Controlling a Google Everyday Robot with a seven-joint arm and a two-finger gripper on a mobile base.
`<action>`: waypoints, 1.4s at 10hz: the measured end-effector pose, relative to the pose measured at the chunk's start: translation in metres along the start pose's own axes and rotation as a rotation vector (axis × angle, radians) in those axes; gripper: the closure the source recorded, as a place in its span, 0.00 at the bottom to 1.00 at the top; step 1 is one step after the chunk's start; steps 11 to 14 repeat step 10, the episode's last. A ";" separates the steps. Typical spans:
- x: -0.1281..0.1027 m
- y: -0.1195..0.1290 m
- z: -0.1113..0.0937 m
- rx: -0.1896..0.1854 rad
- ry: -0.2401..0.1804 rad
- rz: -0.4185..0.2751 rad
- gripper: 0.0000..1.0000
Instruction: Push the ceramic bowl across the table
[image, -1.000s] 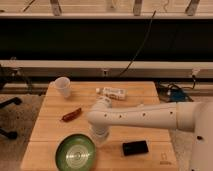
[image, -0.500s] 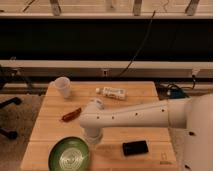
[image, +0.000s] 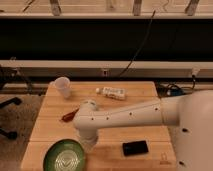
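The arm (image: 130, 116) is a smooth, glossy white tube dotted with small dark screws, swelling into a bulky white body and ending in a rounded joint over the gripper (image: 89, 144), low at the bench's (image: 115, 137) front left.

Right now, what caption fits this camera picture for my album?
Robot arm reaches across the table, its gripper down right beside the green bowl at the front edge.

A single camera looks from high over the near edge of the table (image: 50, 126), tilted down and forward toward the dark wall behind. Nearly all the tabletop fits, at middling range. The arm (image: 135, 114) enters large from the right, close to the lens. Its gripper (image: 88, 142) points down at front left, just beside the ceramic bowl (image: 64, 156).
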 end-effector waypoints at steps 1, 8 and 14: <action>-0.004 -0.003 0.000 0.000 -0.002 -0.014 0.99; -0.028 -0.017 0.001 0.014 -0.029 -0.103 0.90; -0.016 -0.019 0.000 0.020 -0.030 -0.060 0.96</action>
